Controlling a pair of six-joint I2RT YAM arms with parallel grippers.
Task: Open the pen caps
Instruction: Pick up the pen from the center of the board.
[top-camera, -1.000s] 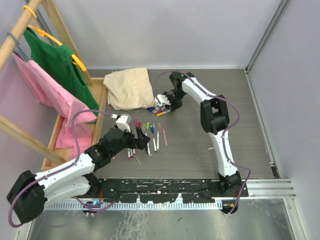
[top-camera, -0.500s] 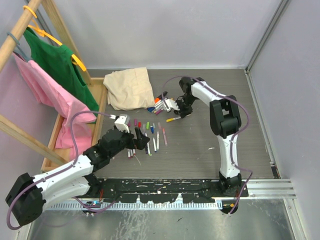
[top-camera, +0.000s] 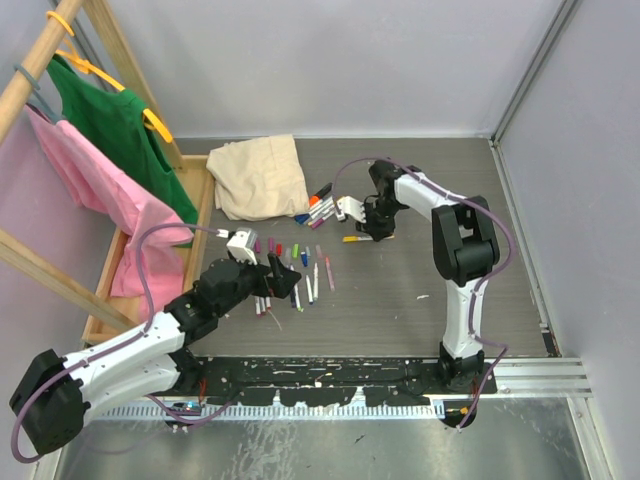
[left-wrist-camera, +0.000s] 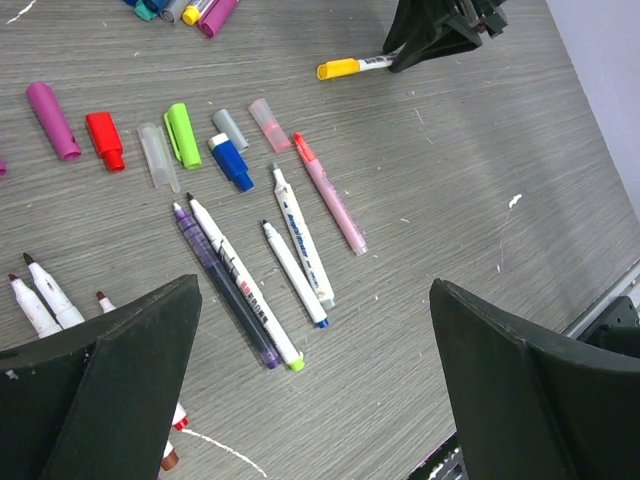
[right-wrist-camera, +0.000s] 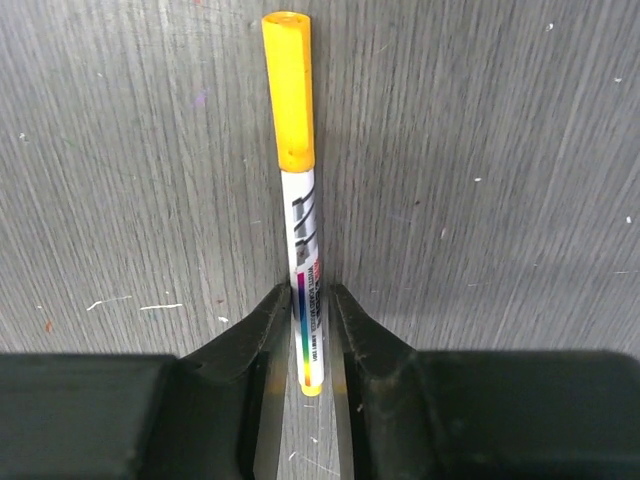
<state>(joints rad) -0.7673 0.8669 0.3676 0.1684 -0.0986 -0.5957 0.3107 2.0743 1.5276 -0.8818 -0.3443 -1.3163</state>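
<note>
Yellow cap (right-wrist-camera: 288, 90) is seated on its white-barrelled pen (right-wrist-camera: 304, 250), which lies flat on the grey worktop (right-wrist-camera: 500, 150). This pen is unopened. The step in hand, as I judge it, is placing or taking up this one pen for uncapping.

Right end effector (right-wrist-camera: 310, 310): its jaws stand narrow, close on either side of the barrel's tail end. You cannot tell from the wrist view whether they pinch the barrel or only flank it. The cap is at the opposite end, well clear of the fingertips, pointing left in the overhead view.

Left end effector (left-wrist-camera: 315, 300): jaws spread wide, holding nothing, hovering at the near left over the opened pens (left-wrist-camera: 300, 235). Loose caps (left-wrist-camera: 181, 134) lie in a row just beyond them. The yellow-capped pen sits to the right of that row and further away.

Next move, in my judgement: you need a firm hold on the barrel. The left end effector must then come across and close on the cap alone, pulling along the pen's axis.

More capped pens (top-camera: 315, 208) wait at the far side beside the beige cloth (top-camera: 258, 175).
</note>
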